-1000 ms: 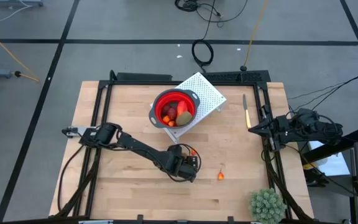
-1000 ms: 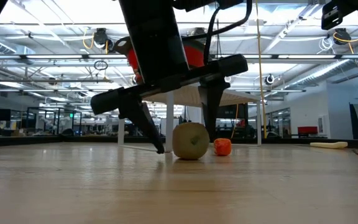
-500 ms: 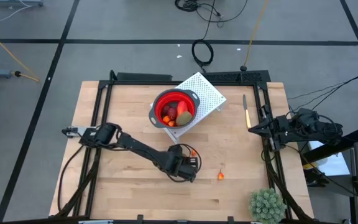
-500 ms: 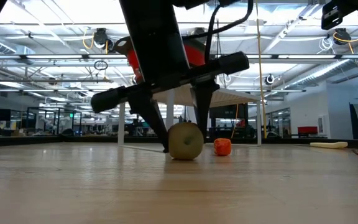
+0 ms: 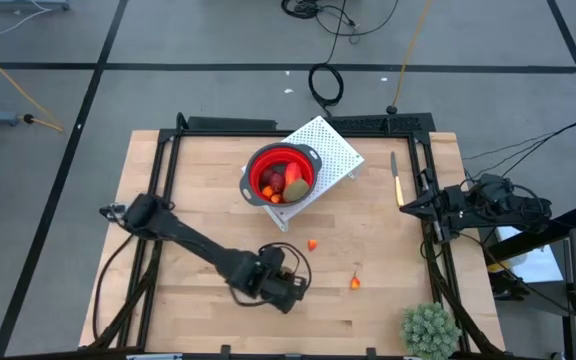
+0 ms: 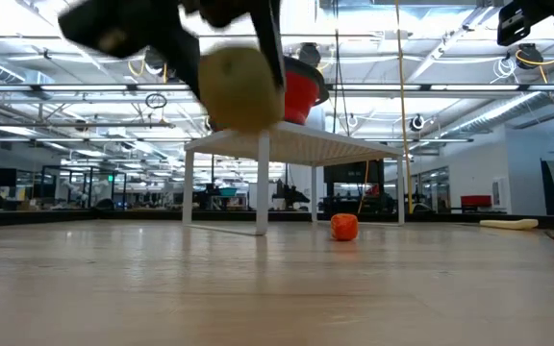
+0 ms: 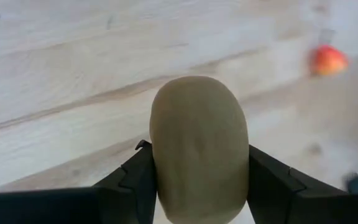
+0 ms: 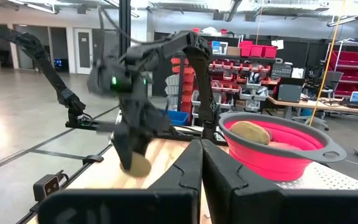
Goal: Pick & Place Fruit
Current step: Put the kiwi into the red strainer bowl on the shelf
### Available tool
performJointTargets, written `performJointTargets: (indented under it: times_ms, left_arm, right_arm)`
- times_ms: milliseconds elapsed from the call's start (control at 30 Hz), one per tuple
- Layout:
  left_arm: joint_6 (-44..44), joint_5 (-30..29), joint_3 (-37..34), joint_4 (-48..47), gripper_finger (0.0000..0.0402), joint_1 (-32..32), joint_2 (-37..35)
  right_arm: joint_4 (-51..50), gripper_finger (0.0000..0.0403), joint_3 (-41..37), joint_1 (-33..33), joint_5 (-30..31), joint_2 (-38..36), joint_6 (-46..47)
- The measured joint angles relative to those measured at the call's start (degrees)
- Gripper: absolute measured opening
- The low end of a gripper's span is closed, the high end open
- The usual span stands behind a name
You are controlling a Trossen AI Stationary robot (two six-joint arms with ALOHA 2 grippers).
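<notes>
A brown-green oval fruit (image 7: 197, 149) hangs in the air between the fingers of my left gripper (image 5: 284, 288), which is shut on it near the middle of the table's front half. In the low view the fruit (image 6: 241, 88) is well above the wood. Two small orange bits (image 5: 313, 243) (image 5: 355, 283) lie on the table to its right. The red bowl (image 5: 281, 175) stands on a white perforated stand (image 5: 336, 148) and holds several fruit pieces. My right gripper (image 8: 201, 167) rests shut at the right edge, touching nothing. My left gripper pinches the oval fruit by its two opposite sides (image 7: 157, 168) between its two fingers (image 7: 269, 186). The fingers slant down from the table's left, and the fruit's long side runs along them. The fruit is lifted clear of the table.
A spiky green plant (image 5: 428, 328) stands at the near right corner. A thin yellow-ended stick (image 5: 396, 182) lies by the right rail. Bare wood stretches along the table's left and near sides. Black frame rails (image 5: 158, 180) border the table.
My left gripper has shut on the oval fruit, then risen with it and moved toward the table's near left. The fruit, which stood on the wood, is now lifted clear. The orange bit beside it has stayed in place.
</notes>
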Motion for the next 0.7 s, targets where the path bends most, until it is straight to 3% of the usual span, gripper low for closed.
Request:
performJointTargets:
  times_ms: [333, 533, 700]
  left_arm:
    - [13.3, -12.8, 0.0, 4.4, 0.02, -3.9, -7.5]
    - [26.1, -23.0, 0.0, 15.2, 0.019, -4.8, -9.0]
    - [38.6, -25.3, 0.0, 28.0, 0.0198, -4.8, -9.0]
  right_arm:
    - [0.0, 0.0, 0.0, 0.0, 0.0, 0.0, 0.0]
    - [-0.1, 0.0, 0.0, 0.0, 0.0, 0.0, 0.0]
    - [-0.5, 0.0, 0.0, 0.0, 0.0, 0.0, -0.1]
